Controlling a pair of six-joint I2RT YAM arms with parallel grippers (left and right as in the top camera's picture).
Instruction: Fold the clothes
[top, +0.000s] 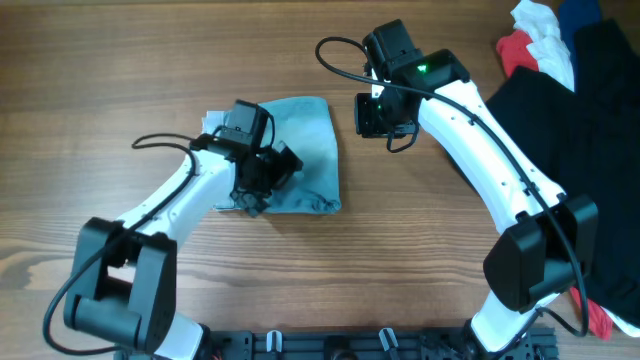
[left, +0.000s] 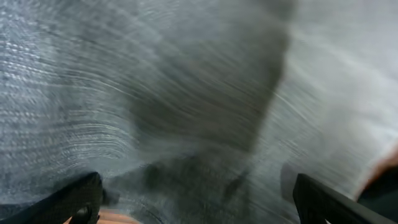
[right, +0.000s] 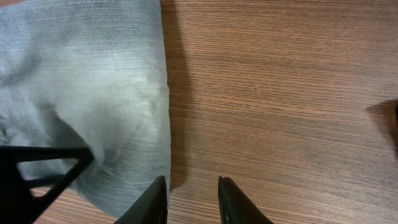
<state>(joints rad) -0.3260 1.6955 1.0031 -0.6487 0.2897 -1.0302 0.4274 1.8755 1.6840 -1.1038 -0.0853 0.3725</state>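
Left gripper (top: 265, 180) wide, empty, atop denim shorts (top: 310, 150); right gripper (right: 191, 199) narrow, empty, just beside shorts. Shorts lie as compact bundle; folding looks nearly finished.

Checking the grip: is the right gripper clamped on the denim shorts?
No: the right gripper hangs over bare table beside the denim shorts, jaws apart with nothing between them.

No word, label, brand name or number can be read in any of the three views. The denim shorts (top: 310, 130) show only plain faded weave. The one sign is a small green indicator light (top: 422, 69), lit on the right arm (top: 480, 140) near the tabletop's far edge.
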